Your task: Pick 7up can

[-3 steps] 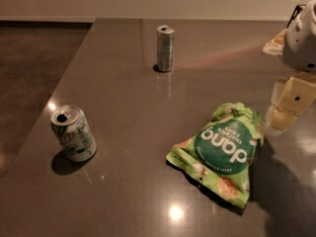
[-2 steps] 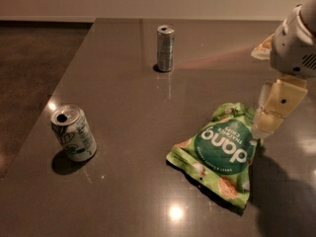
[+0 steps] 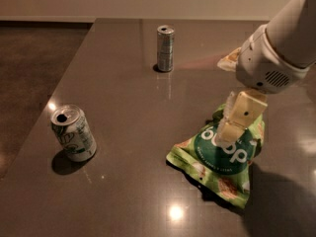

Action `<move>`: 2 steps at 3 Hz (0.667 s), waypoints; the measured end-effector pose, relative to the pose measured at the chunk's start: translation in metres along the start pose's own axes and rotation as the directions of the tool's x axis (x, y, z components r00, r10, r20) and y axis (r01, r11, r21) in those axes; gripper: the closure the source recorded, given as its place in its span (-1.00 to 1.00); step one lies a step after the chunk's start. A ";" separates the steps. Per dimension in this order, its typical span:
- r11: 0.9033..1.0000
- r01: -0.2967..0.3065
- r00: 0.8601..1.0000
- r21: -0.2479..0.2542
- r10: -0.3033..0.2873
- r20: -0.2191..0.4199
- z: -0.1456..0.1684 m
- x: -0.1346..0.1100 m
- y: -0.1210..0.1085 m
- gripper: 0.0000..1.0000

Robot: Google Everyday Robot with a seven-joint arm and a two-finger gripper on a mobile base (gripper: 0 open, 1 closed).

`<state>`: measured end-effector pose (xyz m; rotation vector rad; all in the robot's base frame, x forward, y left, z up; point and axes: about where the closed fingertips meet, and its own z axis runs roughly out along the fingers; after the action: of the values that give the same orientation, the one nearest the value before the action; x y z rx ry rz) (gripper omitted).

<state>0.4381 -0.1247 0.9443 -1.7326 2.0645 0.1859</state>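
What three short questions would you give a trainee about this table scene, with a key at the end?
1. True or false: the gripper holds the 7up can.
2. Choose one. The gripper hangs over: A the 7up can; B the green snack bag; C a plate.
3. How many cans stand on the table?

Key
1. False: the 7up can stands alone near the left edge, far from the gripper.
2. B.
3. Two: the 7up can and a slim silver can farther back.
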 end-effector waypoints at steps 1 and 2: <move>0.999 0.028 0.996 -0.025 -0.026 0.085 0.024 -0.031 0.010 -1.00; 0.998 0.051 0.988 -0.041 -0.044 0.146 0.044 -0.059 0.018 -1.00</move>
<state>0.4382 -0.0513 0.9258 -1.7388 1.9268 0.3356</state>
